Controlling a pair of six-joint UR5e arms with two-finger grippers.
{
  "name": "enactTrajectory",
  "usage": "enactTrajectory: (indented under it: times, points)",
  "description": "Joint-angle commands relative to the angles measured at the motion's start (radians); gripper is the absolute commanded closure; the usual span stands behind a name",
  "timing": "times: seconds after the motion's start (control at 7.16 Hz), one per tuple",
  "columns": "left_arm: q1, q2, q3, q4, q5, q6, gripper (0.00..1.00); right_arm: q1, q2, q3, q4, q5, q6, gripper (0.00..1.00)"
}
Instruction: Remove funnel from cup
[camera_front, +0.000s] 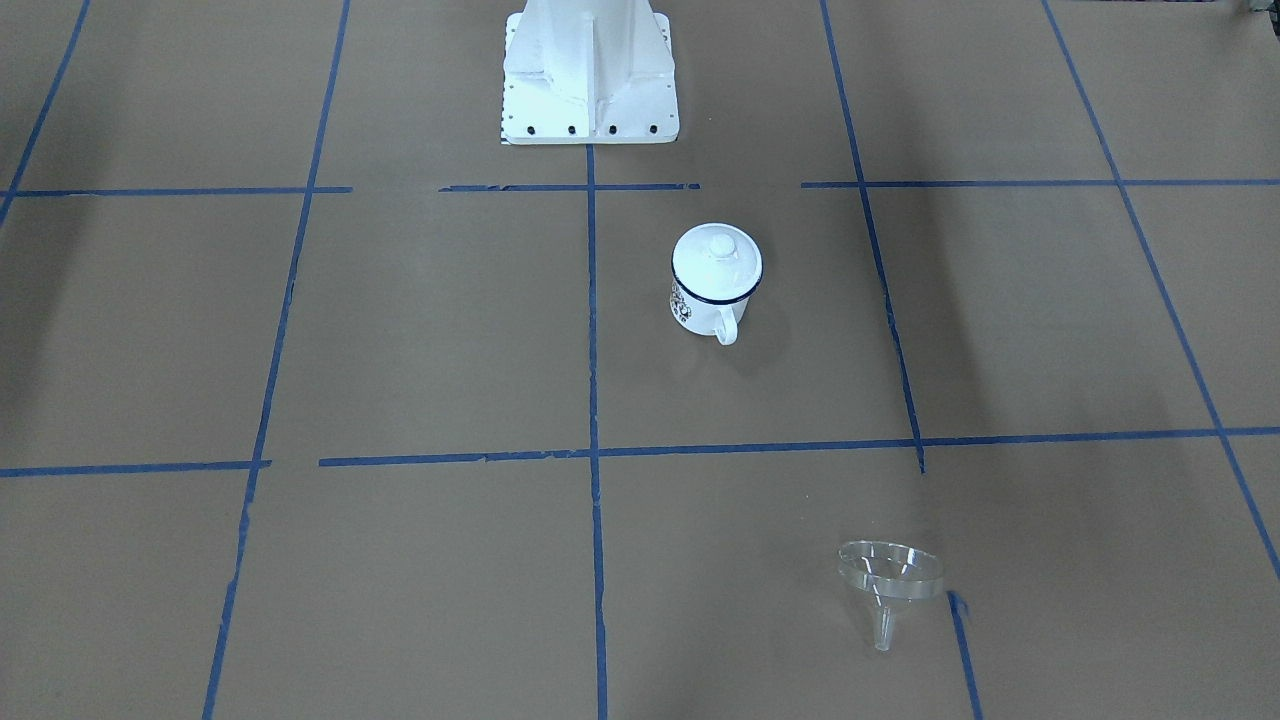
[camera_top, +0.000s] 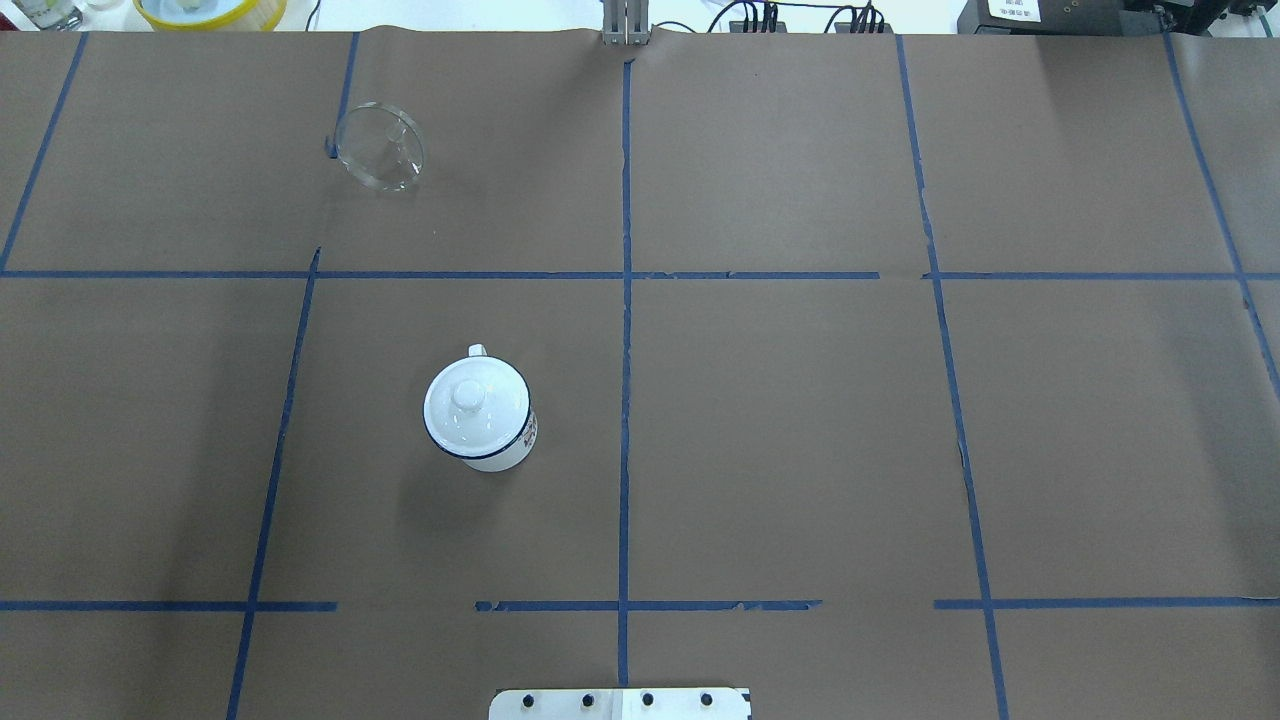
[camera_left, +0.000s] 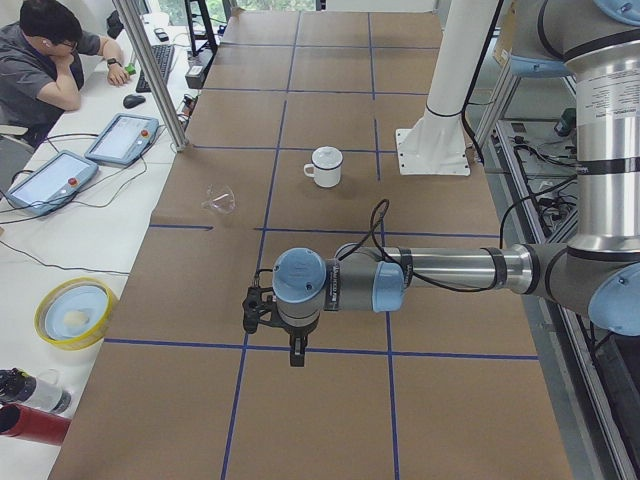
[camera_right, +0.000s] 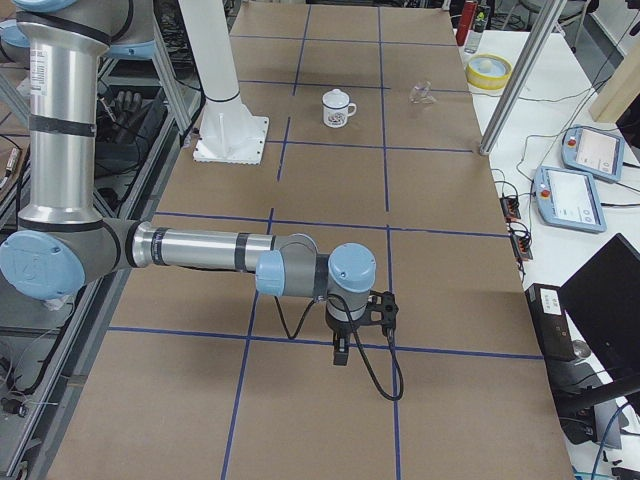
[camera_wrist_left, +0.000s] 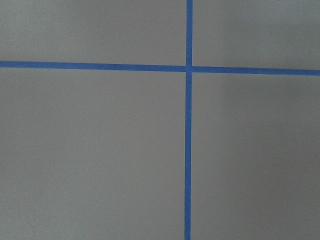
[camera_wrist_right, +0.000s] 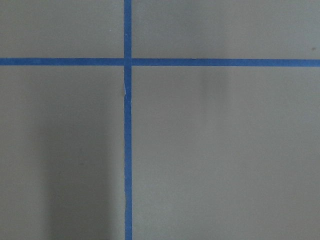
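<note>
The cup (camera_front: 715, 285) is a white enamel mug with a dark blue rim. It stands upright near the table's middle, with a white knobbed lid (camera_front: 717, 258) on top. It also shows in the overhead view (camera_top: 480, 415). The clear funnel (camera_front: 890, 572) lies on its side on the brown paper, far from the cup, near the table's far edge (camera_top: 380, 150). My left gripper (camera_left: 292, 345) and right gripper (camera_right: 342, 350) hang over the table's two ends, far from both things. They show only in the side views, and both are open.
The white robot base (camera_front: 590, 80) stands behind the cup. A yellow bowl (camera_left: 75, 312), teach pendants (camera_left: 120, 138), a metal post (camera_left: 155, 75) and a seated person (camera_left: 50, 60) are beyond the table's far edge. Blue tape lines cross the brown paper.
</note>
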Motion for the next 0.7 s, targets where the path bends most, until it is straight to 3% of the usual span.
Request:
enactTrajectory:
  times: [0.0,0.14,0.28,0.56]
  points:
    - [-0.003,0.009,-0.002,0.0,0.0,0.0,0.0,0.0,0.0,0.001,0.0,0.0,0.0,0.0]
    - [-0.003,0.035,-0.029,-0.006,0.019,0.005,0.0,0.0,0.0,0.001,0.0,0.0,0.0,0.0]
    - [-0.003,0.03,-0.038,-0.006,0.12,0.014,0.0,0.0,0.0,0.001,0.0,0.0,0.0,0.0]
    - [0.0,0.026,-0.036,-0.005,0.128,0.009,0.0,0.0,0.0,0.001,0.0,0.0,0.0,0.0]
